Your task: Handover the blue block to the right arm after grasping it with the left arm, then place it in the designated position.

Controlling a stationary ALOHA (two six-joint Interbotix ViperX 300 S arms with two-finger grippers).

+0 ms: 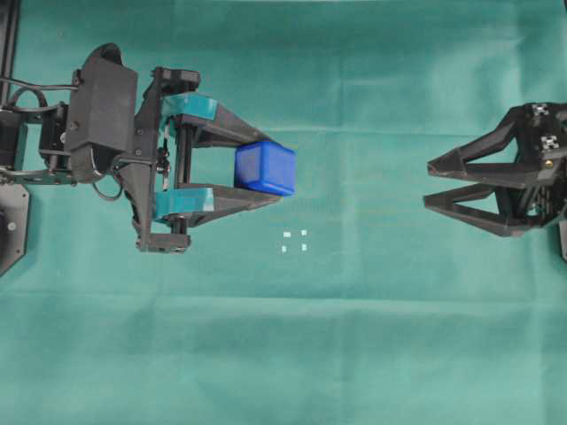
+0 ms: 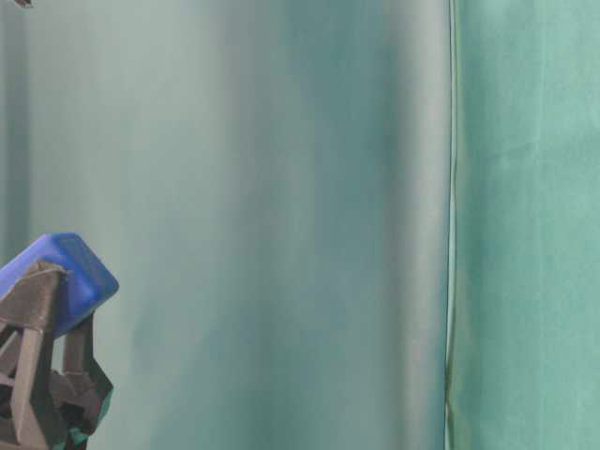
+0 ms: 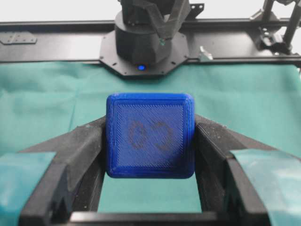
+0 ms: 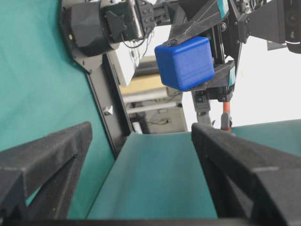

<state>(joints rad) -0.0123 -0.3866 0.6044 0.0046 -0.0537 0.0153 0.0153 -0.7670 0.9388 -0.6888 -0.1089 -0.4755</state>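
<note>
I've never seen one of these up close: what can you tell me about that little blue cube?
The blue block is a bright blue cube with rounded edges, seemingly ribbed printed plastic, with a faint dark round mark on one face. The left claw pinches it between its fingertips, lifted off the green cloth. Nothing else touches it.

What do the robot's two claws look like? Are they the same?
Both are black, with two pointed fingers. The left gripper has teal pads and thin looping cables behind it. The right gripper is plain black, with small black-and-white checkered squares on top.
</note>
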